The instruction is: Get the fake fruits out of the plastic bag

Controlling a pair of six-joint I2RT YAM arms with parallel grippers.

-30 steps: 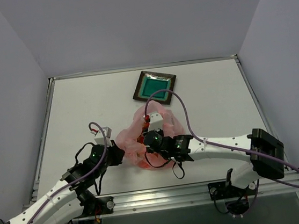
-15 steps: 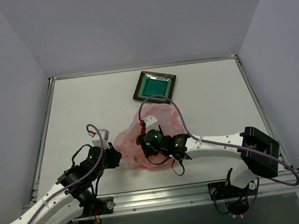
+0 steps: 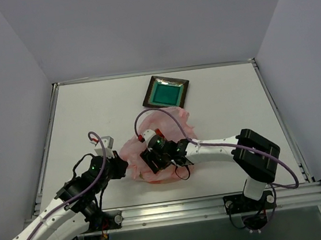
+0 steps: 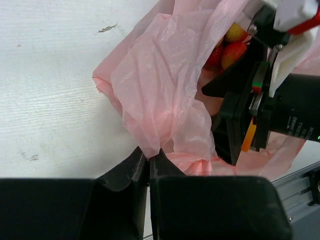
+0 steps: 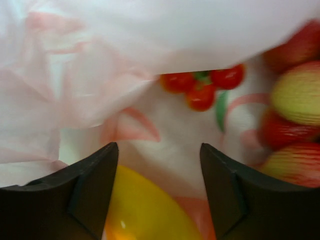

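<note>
The pink plastic bag (image 3: 169, 123) lies crumpled at the table's middle. My left gripper (image 3: 122, 166) is shut on the bag's left edge (image 4: 150, 142), pinching a fold between its fingertips. My right gripper (image 3: 152, 159) is open inside the bag's mouth; in the right wrist view its fingers (image 5: 95, 175) stand apart over a glossy yellow mango (image 5: 145, 212). Small red pieces with green leaves (image 5: 200, 87) lie further in, and red-and-yellow fruits (image 5: 295, 100) lie at the right. Red and orange fruits (image 4: 230, 47) show through the bag's opening in the left wrist view.
A square dark-rimmed teal plate (image 3: 166, 92) sits at the back centre of the table, beyond the bag. The table's raised metal rim (image 3: 155, 72) runs along the back and sides. The right arm's cable loops over the bag.
My right gripper has moved left and deeper into the bag. My left gripper has shifted slightly left, still holding the bag's edge. The bag has bunched closer round the right gripper.
</note>
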